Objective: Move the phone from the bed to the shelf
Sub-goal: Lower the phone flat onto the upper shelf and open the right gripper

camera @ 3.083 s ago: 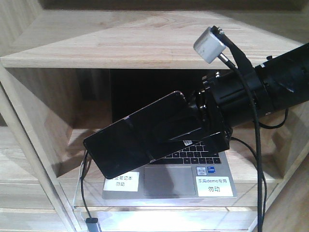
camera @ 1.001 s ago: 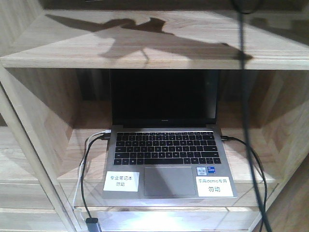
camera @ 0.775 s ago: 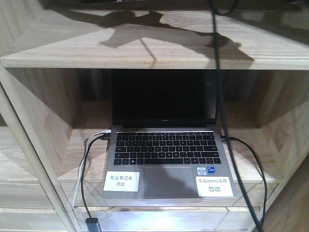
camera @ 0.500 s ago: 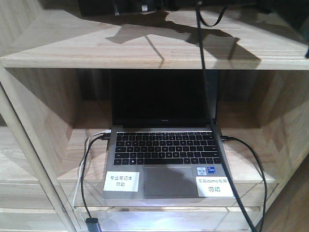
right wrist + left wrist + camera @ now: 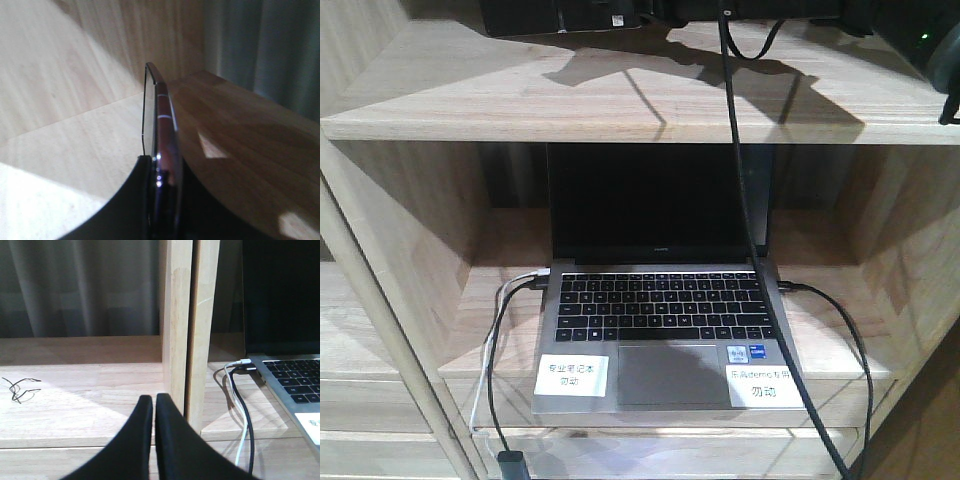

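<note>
Since three seconds ago your right arm has lifted the phone [image 5: 161,145] away from in front of the laptop [image 5: 660,330], and in the last half second it has come down further into the top of the front view, over the upper board of the shelf [image 5: 520,100].

Nearest to you, in the right wrist view, the right claw [image 5: 160,200] is clamped on the phone's near end: dark fingers press against both flat faces, and you see the phone edge-on, its metallic rim catching the light. It stands on its edge above the pale board, and you cannot tell whether it touches the wood. Beyond it the board runs back to a wooden side wall and a grey curtain [image 5: 270,45].

In the left wrist view, the left claw [image 5: 154,405] has its two black fingers pressed together with nothing between them (only a hairline gap shows). Just past the tips stands an upright divider [image 5: 190,325] of the shelf. To its right, a white cable [image 5: 241,405] and a black cable [image 5: 248,415] run to the laptop's corner; to its left lies a small tangle of dark wire [image 5: 20,389].

From the front, the laptop sits open in the middle compartment, screen dark, two white labels [image 5: 572,376] on its palm rest. A black cable [image 5: 745,220] hangs down across it from the arm above.
</note>
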Robot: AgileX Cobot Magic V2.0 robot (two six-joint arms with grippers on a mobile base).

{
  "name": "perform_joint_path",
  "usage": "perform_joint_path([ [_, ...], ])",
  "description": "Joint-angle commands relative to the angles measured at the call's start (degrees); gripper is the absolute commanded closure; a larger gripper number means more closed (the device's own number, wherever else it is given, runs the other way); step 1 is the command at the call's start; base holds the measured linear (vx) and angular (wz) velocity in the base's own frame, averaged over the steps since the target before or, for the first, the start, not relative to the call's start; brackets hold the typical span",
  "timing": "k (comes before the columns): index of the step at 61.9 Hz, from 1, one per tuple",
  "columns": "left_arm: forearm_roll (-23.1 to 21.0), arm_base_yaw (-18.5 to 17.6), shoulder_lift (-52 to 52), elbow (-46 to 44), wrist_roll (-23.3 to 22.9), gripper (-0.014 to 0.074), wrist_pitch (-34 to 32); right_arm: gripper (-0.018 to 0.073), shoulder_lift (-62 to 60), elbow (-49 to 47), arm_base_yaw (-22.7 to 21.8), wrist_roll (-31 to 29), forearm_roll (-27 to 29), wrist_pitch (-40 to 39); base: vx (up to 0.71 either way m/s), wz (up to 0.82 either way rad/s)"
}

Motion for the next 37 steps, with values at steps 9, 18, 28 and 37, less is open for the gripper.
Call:
perform_joint_path([
  [9,-0.6,-0.2,-0.3,0.1,-0.2,0.0596,-4.3,0.0379,-2.9,-1.9,-0.1,0.0,-0.5,-2.5,0.00,0.00],
  [18,-0.6,-0.2,-0.3,0.1,-0.2,0.0596,-4.3,0.0214,-2.9,-1.9,-0.1,0.4,-1.3,-2.7,0.00,0.00],
  [28,-0.6,-0.2,-0.3,0.1,-0.2,0.0596,-4.3,0.0052,-2.9,-1.9,-0.1,2.4,-2.8,-3.8,0.00,0.00],
  [37,-0.6,-0.2,-0.3,0.1,-0.2,0.0596,-4.3,-0.0003,-2.9,-1.9,-0.1,4.0,-6.2,-3.9,0.00,0.00],
])
